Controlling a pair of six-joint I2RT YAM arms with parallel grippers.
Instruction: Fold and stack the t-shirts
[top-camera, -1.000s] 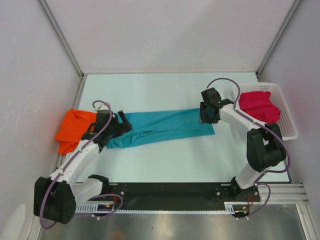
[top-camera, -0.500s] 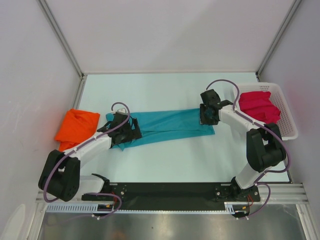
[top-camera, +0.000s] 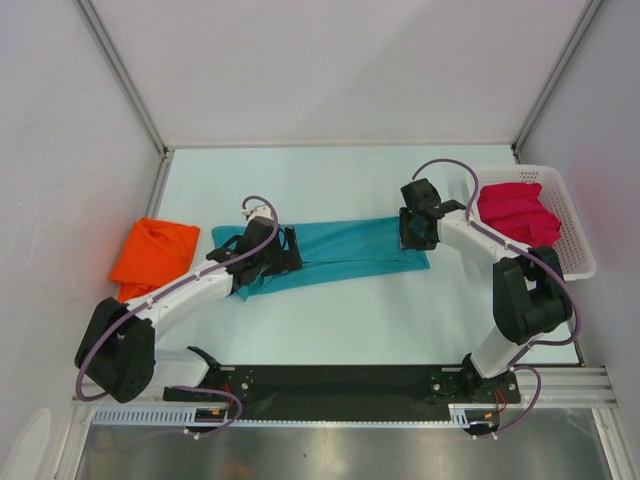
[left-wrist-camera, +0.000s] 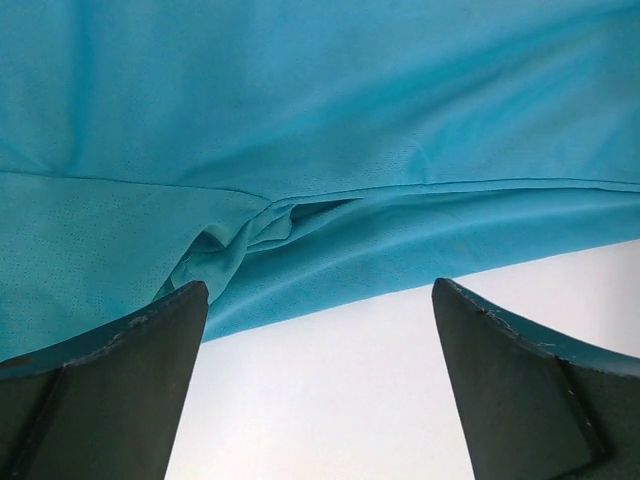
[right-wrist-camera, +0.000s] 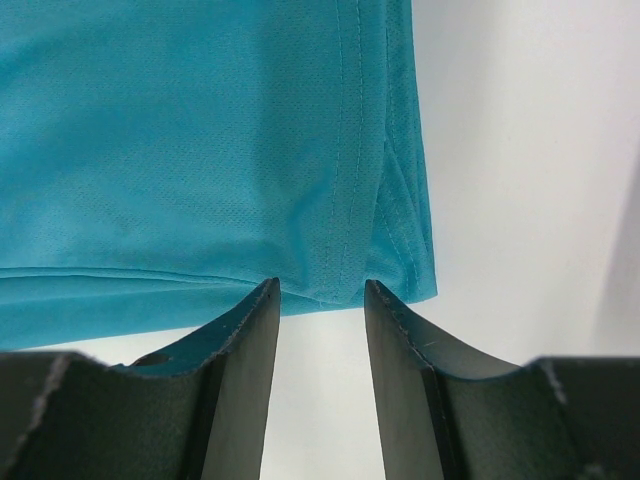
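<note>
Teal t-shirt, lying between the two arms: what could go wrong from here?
1. The left end effector hangs wide open over a bunched crease at the teal t-shirt's near edge; closing there may catch uneven layers and skew the fold.
2. The right end effector straddles only the hem corner, jaws partly open; so thin a hold could slip.

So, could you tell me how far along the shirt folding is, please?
About midway. Done, roughly: the orange shirt lies bundled at the left, not neatly folded. In hand: the teal shirt, folded into a long strip, left fingers open above its near edge, right fingers apart at its right hem. Left: the magenta shirt in the basket, and stacking.
</note>
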